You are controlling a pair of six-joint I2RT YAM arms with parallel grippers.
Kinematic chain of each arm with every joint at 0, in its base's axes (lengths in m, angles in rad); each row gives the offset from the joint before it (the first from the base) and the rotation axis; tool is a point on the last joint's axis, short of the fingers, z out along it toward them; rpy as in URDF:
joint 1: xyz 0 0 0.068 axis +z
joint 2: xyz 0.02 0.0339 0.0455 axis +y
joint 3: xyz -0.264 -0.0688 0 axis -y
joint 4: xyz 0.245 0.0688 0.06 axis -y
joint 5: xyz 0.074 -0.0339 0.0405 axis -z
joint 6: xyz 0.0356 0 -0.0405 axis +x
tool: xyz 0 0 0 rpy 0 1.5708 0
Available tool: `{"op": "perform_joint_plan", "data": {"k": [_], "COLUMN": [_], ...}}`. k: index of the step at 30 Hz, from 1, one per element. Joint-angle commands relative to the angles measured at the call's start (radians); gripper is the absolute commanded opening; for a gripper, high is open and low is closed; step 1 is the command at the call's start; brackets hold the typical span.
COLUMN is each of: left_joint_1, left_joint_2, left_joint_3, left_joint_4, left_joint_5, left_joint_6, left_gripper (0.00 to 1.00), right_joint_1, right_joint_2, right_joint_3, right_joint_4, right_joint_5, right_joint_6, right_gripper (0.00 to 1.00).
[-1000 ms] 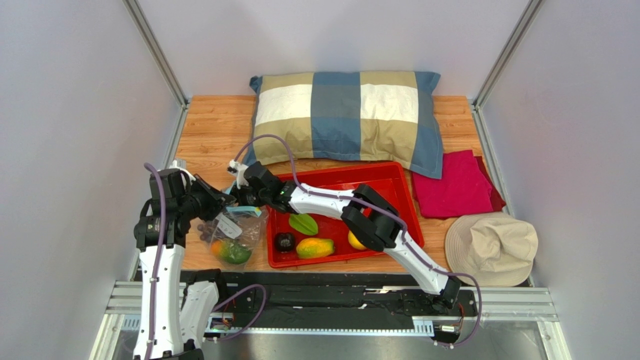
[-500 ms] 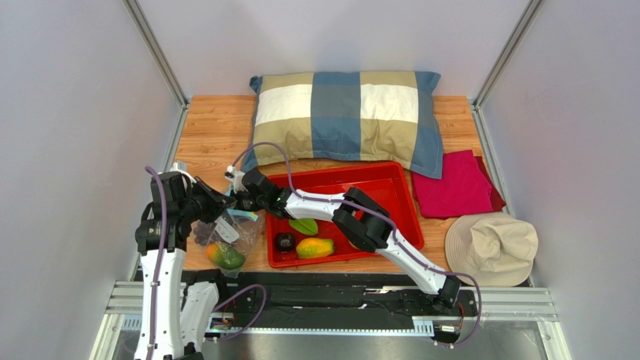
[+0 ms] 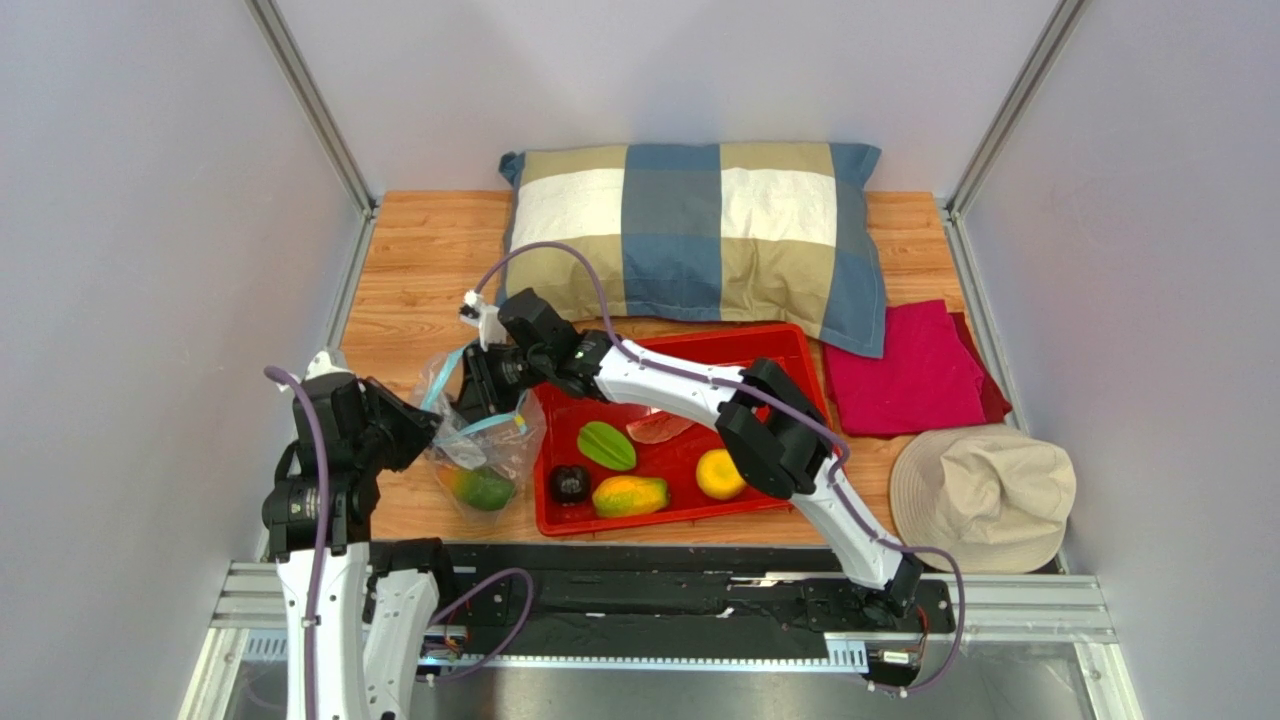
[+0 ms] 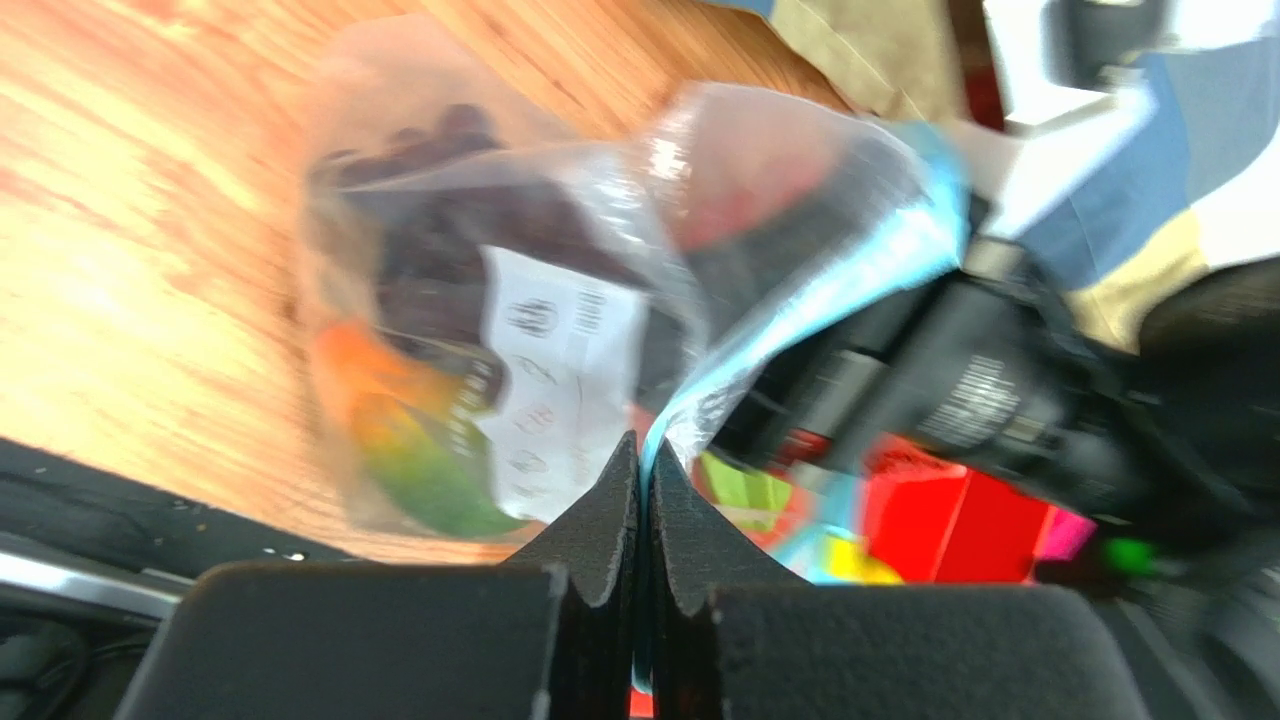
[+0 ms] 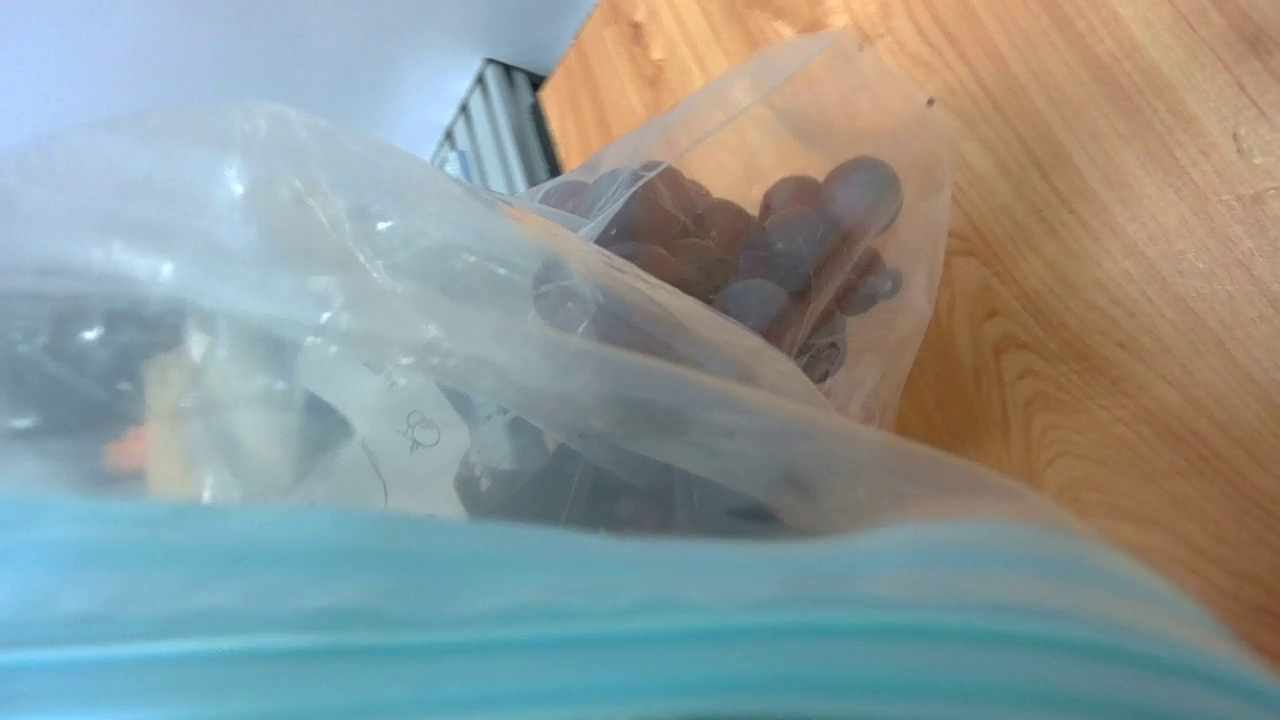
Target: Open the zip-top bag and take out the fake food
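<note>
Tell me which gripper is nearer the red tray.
Right. The right gripper sits at the top of the zip-top bag, beside the left wall of the red tray; the left gripper holds the bag's left edge.

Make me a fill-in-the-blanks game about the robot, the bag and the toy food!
The star fruit lies in the red ____. Inside the bag are purple ____. The left gripper is ____ on the bag's edge. Behind the tray lies a checked ____.
Missing words: tray, grapes, shut, pillow.
</note>
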Motion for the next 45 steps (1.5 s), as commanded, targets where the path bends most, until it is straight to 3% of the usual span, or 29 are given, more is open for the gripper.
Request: {"op": "perform_joint_plan", "data": {"k": [1, 9, 12, 13, 17, 19, 20, 22, 24, 25, 27, 29, 31, 34, 40, 42, 45], "left_joint_1": [-0.003, -0.003, -0.001, -0.001, -0.003, -0.003, -0.001, -0.001, -0.001, -0.001, -0.003, -0.003, -0.001, -0.003, -0.003, -0.001, -0.001], "left_joint_2": [-0.035, -0.068, -0.095, -0.101, -0.134, -0.141, -0.129, -0.080, -0.048, -0.010, 0.027, 0.027, -0.017, -0.031, -0.025, -0.020, -0.010], "left_joint_3": [-0.006, 0.076, 0.050, 0.030, -0.015, 0.010, 0.046, 0.080, 0.068, 0.051, 0.034, 0.022, 0.002, -0.036, -0.098, -0.088, -0.075], "left_joint_4": [-0.041, 0.031, 0.079, 0.108, 0.157, 0.143, 0.092, 0.027, 0.007, 0.022, 0.033, 0.069, 0.115, 0.154, 0.200, 0.199, 0.194], "left_joint_5": [-0.113, -0.090, -0.048, 0.030, 0.114, 0.097, 0.071, -0.022, -0.040, -0.005, 0.035, 0.101, 0.120, 0.159, 0.223, 0.222, 0.216], "left_joint_6": [0.006, 0.027, 0.012, 0.010, -0.010, 0.012, 0.039, 0.070, 0.085, 0.096, 0.099, 0.093, 0.070, 0.036, 0.012, 0.018, 0.030], "left_gripper": [0.00, 0.00, 0.00, 0.00, 0.00, 0.00, 0.00, 0.00, 0.00, 0.00, 0.00, 0.00, 0.00, 0.00, 0.00, 0.00, 0.00], "right_joint_1": [0.005, 0.006, 0.008, 0.009, -0.012, -0.014, -0.009, -0.006, -0.020, -0.024, -0.026, -0.012, -0.010, -0.021, -0.021, -0.021, -0.021], "right_joint_2": [-0.127, -0.054, -0.032, -0.025, 0.063, 0.061, 0.043, -0.017, -0.051, -0.025, 0.104, 0.141, 0.123, 0.124, 0.143, 0.135, 0.116], "right_joint_3": [-0.007, 0.100, 0.108, 0.111, 0.241, 0.336, 0.349, 0.240, 0.129, 0.127, 0.289, 0.381, 0.328, 0.268, 0.251, 0.248, 0.265], "right_joint_4": [-0.030, -0.404, -0.363, -0.343, -0.384, -0.471, -0.511, -0.469, -0.281, -0.279, -0.408, -0.502, -0.490, -0.472, -0.477, -0.479, -0.478], "right_joint_5": [-0.102, -0.058, -0.097, -0.107, -0.171, -0.168, -0.123, -0.093, -0.122, -0.140, -0.239, -0.184, -0.148, -0.110, -0.104, -0.101, -0.116], "right_joint_6": [0.018, -0.105, -0.059, -0.026, 0.017, -0.001, -0.089, -0.108, -0.006, 0.028, 0.016, -0.060, -0.111, -0.148, -0.156, -0.150, -0.134], "right_gripper": [0.01, 0.02, 0.03, 0.05, 0.11, 0.08, 0.06, 0.01, 0.07, 0.12, 0.12, 0.20, 0.34, 0.46, 0.54, 0.50, 0.30]}}
